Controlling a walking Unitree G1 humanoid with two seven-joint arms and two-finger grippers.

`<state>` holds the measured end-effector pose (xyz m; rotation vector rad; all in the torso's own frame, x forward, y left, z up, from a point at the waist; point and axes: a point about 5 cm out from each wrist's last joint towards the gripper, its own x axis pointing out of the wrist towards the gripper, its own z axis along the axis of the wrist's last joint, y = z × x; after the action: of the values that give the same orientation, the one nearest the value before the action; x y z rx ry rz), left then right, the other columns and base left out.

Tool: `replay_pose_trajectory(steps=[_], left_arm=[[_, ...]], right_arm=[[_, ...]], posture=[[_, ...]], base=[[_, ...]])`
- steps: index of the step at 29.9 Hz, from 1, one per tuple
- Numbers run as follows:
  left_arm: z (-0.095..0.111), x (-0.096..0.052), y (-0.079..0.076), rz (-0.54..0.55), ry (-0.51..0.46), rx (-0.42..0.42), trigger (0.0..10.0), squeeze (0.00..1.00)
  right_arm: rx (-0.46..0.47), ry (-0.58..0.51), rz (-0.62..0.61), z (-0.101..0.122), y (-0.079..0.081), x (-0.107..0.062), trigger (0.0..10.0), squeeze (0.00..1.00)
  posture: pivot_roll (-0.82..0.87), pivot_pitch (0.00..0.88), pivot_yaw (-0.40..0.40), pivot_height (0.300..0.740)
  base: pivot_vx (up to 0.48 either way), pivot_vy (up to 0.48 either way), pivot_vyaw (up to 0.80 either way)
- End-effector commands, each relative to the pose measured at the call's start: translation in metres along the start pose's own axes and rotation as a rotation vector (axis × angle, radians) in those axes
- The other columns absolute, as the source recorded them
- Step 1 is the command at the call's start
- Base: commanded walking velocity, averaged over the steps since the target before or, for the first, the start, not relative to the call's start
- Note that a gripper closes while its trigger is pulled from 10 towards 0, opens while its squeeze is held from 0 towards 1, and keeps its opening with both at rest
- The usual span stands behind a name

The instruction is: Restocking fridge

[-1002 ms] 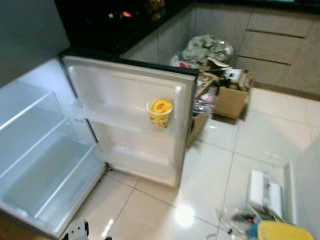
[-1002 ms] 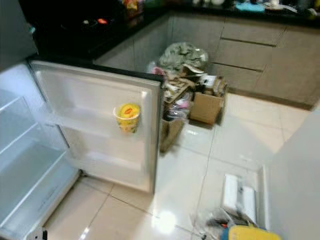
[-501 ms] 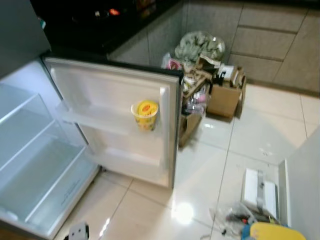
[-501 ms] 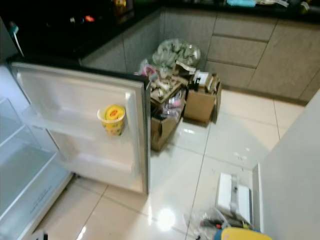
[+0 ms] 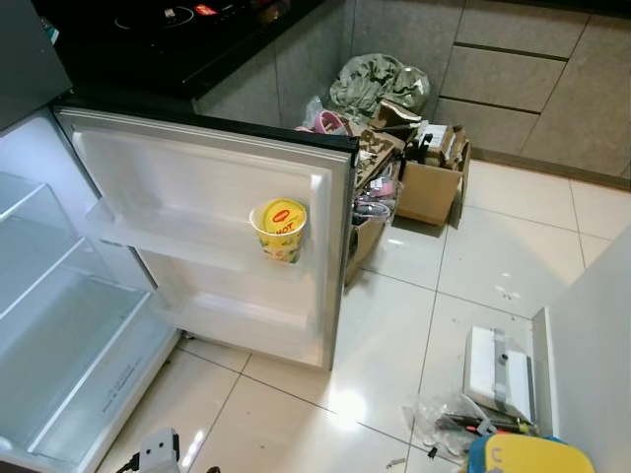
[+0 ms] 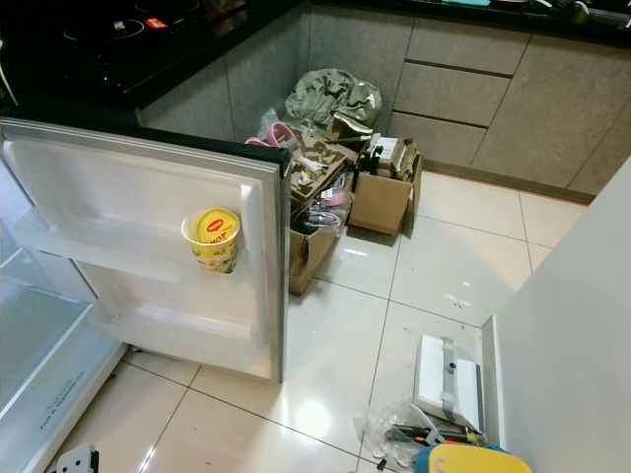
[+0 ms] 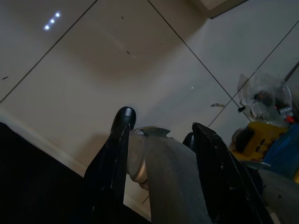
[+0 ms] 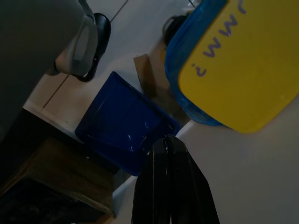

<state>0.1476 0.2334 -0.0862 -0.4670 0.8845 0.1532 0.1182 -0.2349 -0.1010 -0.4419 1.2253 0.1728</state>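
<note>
Sitting in fridge door point(image 5: 227, 197) shelf, yellow cup point(image 5: 281, 230), left tool point(image 7: 161, 135) spread, right tool point(image 8: 170, 144) pressed closed

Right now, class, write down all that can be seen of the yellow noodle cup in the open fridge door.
The yellow noodle cup is a tapered paper-like tub with a yellow lid bearing a red oval logo and red lettering on its side. It stands upright and sealed in the upper shelf of the white fridge door, near the door's outer edge, alone on that shelf, with its base behind the shelf's clear rail.
</note>
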Motion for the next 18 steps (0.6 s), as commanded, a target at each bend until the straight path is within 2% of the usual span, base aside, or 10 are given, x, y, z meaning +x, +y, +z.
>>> replay_pose_trajectory(steps=[1, 9, 18], left_arm=[[-0.0117, -0.0011, -0.0019, -0.005, 0.035, 0.011, 10.0, 0.00], [-0.0093, -0.0002, -0.0032, -0.012, 0.032, 0.022, 10.0, 0.00], [-0.0093, 0.0007, -0.0052, -0.018, 0.036, 0.026, 10.0, 0.00]], right_arm=[[0.007, 0.008, 0.003, -0.0029, 0.0038, 0.0001, 10.0, 0.00], [-0.001, 0.007, 0.014, -0.0016, 0.0081, 0.0005, 10.0, 0.00], [0.003, 0.003, 0.009, 0.0000, 0.0058, 0.0006, 10.0, 0.00]], posture=[[-0.04, 0.065, 0.006, 0.740], [-0.02, 0.065, 0.005, 0.740], [-0.03, 0.069, 0.003, 0.740]], base=[[0.000, 0.000, 0.00], [0.000, 0.000, 0.00], [0.000, 0.000, 0.00]])
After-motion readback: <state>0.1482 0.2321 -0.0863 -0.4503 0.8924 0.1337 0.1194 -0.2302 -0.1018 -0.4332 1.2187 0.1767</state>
